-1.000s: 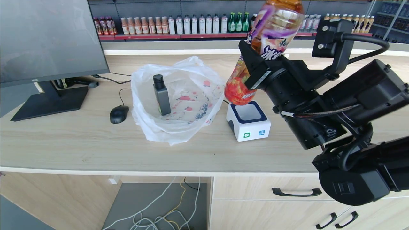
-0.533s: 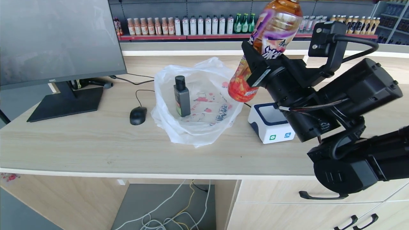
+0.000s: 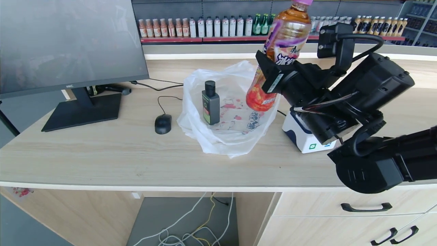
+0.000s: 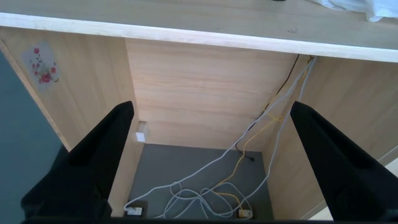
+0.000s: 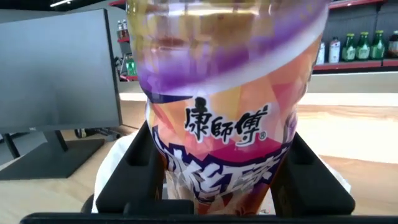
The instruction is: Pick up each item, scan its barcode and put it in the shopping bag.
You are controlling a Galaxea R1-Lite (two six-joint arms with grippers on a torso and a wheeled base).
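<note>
The right hand [image 3: 276, 66], pinching the bottle [image 3: 286, 37], has carried it from above the scanner [image 3: 309, 145] to over the rim of the bag [image 3: 232, 138]. The left hand [image 4: 208, 115] hangs spread just above the bench [image 3: 102, 153] edge.

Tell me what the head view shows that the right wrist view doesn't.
Head view adds: a dark grey flat bottle with black cap standing upright inside the thin white plastic shopping bag, a black computer mouse beside the bag, and a white-and-blue scanner box. Right wrist view adds: the black fingers pressed against both sides of the held bottle's label, close up. Both share: the amber tea bottle with purple-and-orange label, the right claw shut on it, the dark flat monitor and the bag.
</note>
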